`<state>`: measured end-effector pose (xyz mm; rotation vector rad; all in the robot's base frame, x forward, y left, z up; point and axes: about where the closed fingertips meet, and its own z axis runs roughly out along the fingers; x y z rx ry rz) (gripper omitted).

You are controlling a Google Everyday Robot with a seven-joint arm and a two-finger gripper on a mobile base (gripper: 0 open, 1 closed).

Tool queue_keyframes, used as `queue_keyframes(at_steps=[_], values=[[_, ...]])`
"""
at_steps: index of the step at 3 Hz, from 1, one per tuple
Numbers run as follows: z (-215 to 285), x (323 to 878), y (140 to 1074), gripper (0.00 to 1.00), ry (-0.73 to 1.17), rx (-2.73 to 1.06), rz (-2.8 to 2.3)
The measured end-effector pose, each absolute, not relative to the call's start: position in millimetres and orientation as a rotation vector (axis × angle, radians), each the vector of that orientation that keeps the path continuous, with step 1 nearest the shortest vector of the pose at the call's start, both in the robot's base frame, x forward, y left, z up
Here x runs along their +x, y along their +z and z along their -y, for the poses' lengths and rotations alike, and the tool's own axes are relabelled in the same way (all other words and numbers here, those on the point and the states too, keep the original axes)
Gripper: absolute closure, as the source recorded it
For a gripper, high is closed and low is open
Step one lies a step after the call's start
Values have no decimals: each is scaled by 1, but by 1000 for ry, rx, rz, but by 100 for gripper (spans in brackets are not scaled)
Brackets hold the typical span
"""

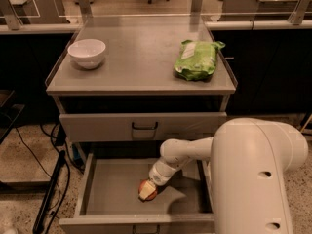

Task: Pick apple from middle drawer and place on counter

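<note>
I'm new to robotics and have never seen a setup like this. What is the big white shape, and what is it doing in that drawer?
The big white shape is a robot arm on a mobile base. The single camera sees it from close up and looks down at a grey metal cabinet. The arm reaches into the open middle drawer. Its gripper, the grasping part at the tip, is down at a small red-orange apple on the drawer floor. Whether the apple is clamped cannot be told. The drawer above is closed. On the counter, the cabinet's top, a white bowl sits on the picture's left and a green bag on its right.
</note>
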<state>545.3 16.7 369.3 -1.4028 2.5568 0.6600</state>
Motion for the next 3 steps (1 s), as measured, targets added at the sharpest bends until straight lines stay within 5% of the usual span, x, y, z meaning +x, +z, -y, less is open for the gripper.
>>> queue_keyframes(at_steps=[1, 2, 3], values=[[-17, 545, 369, 89, 660, -1403, -2557], [-18, 544, 370, 100, 686, -1409, -2559], [-24, 543, 390, 100, 773, -1412, -2560]])
